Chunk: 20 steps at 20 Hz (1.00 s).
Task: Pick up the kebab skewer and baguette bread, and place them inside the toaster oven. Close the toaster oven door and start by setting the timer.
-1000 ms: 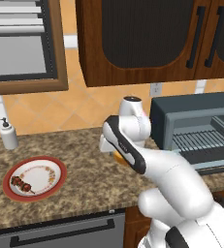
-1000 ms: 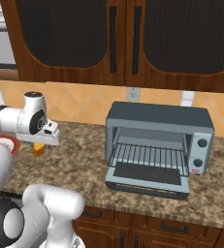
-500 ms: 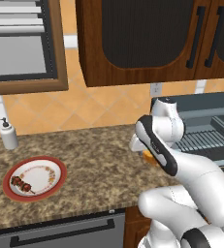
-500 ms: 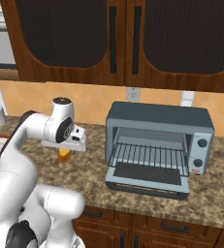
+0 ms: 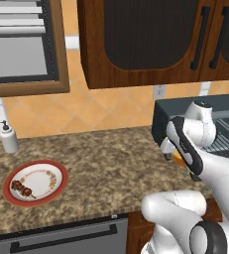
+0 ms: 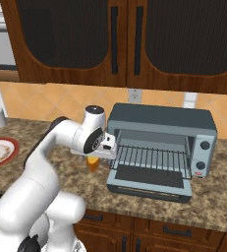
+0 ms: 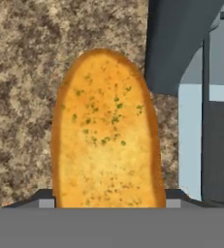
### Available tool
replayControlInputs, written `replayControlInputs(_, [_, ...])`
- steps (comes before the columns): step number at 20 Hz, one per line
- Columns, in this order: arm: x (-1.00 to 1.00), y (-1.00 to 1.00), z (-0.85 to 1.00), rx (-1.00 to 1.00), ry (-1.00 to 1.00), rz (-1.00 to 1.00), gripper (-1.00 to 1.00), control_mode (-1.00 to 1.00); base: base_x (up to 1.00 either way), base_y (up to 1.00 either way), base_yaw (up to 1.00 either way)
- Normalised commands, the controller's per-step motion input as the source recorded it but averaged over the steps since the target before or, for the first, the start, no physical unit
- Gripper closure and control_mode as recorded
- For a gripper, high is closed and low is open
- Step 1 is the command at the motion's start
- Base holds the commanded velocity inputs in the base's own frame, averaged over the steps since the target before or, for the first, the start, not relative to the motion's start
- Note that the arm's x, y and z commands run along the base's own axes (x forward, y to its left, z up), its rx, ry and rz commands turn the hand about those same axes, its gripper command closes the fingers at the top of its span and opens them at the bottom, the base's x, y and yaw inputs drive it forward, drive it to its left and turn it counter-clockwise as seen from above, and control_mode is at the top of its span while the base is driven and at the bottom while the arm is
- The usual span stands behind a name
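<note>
My gripper (image 6: 93,157) is shut on the baguette bread (image 6: 93,164), a golden-orange loaf hanging just above the counter at the left front corner of the toaster oven (image 6: 160,119). In the hand view the baguette bread (image 7: 106,131) stands between my dark fingertips (image 7: 44,199), with the oven's corner and wire rack to its right. The toaster oven door (image 6: 149,188) lies dropped open. The kebab skewer (image 5: 23,188) rests on the red-rimmed plate (image 5: 51,173) at the far left. From the left base view the bread (image 5: 178,159) peeks out under the hand, beside the toaster oven (image 5: 180,115).
A white soap dispenser (image 5: 8,138) stands by the wall behind the plate. Speckled granite counter (image 5: 106,168) stretches between plate and oven. Dark wood cabinets (image 6: 125,39) hang overhead. The oven's knobs (image 6: 204,145) are on its right front.
The arm has swung right across the counter with the bread in its grip, from near the middle to the oven's left front corner. The skewer and plate have stayed put.
</note>
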Motion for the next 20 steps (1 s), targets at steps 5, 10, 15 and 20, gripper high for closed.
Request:
replayControlInputs(5, [0.34, -1.00, 0.07, 0.00, 0.00, 0.00, 1.00, -1.00, 0.00, 0.00, 0.00])
replayControlInputs(10, [0.44, -0.91, 0.01, 0.00, 0.00, 0.00, 1.00, -1.00, 0.00, 0.00, 0.00])
replayControlInputs(15, [0.46, -0.75, 0.00, 0.00, 0.00, 0.00, 1.00, -1.00, 0.00, 0.00, 0.00])
replayControlInputs(20, [0.20, -0.11, -0.02, 0.00, 0.02, 0.00, 1.00, -1.00, 0.00, 0.00, 0.00])
